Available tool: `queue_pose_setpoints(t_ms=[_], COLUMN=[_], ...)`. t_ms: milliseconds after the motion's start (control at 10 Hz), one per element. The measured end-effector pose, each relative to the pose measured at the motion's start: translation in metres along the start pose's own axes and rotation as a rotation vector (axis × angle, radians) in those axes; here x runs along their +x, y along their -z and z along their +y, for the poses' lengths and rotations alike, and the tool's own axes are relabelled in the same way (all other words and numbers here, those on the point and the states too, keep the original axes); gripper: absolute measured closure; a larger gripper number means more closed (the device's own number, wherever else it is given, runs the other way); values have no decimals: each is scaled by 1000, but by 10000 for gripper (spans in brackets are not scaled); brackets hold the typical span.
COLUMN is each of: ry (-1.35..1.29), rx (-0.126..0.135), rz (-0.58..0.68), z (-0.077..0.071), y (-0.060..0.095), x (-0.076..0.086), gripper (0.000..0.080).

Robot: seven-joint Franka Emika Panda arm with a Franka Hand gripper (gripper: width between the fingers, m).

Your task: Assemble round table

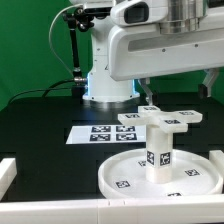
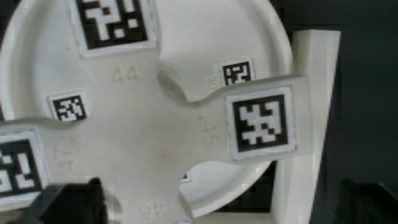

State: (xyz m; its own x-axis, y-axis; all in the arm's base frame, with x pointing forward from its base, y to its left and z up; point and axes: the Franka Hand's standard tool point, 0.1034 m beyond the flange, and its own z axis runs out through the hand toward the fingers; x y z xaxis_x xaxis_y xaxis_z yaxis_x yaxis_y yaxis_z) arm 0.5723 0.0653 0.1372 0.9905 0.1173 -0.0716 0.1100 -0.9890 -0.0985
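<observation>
Disc (image 1: 128, 176), one; leg (image 1: 159, 146), one; cross (image 1: 161, 117), one.

Large rimmed round disc (image 1: 160, 176) lies flat on the black table (image 1: 40, 125), toward the exterior view's right, near the front. Short thick square leg (image 1: 160, 146) stands upright on its middle, tag facing the camera. Cross-shaped piece (image 1: 163, 119) sits level on top of the leg. Marker board (image 1: 103, 132) lies behind, toward the exterior view's left. Arm (image 1: 150, 35) hangs overhead (its fingertips visible to either side of the cross). White wall (image 1: 12, 172) edges the table.
</observation>
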Motion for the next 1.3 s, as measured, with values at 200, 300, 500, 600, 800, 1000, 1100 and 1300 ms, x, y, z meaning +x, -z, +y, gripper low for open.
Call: queue_pose_setpoints(t_ms=[200, 300, 500, 600, 800, 1000, 1100, 1300], ry=[365, 513, 618, 640, 634, 659, 669, 681], rx=[-51, -64, -64, -65, -75, -72, -74, -75], rz=[-16, -37, -39, -37, -25, -45, -50, -58], z=[6, 8, 10, 11, 18, 25, 27, 28], y=[3, 3, 3, 3, -5, -14, -15, -16], x=[0, -1, -1, -1, -4, -4, -4, -5], gripper=[150, 150, 150, 150, 150, 150, 150, 150])
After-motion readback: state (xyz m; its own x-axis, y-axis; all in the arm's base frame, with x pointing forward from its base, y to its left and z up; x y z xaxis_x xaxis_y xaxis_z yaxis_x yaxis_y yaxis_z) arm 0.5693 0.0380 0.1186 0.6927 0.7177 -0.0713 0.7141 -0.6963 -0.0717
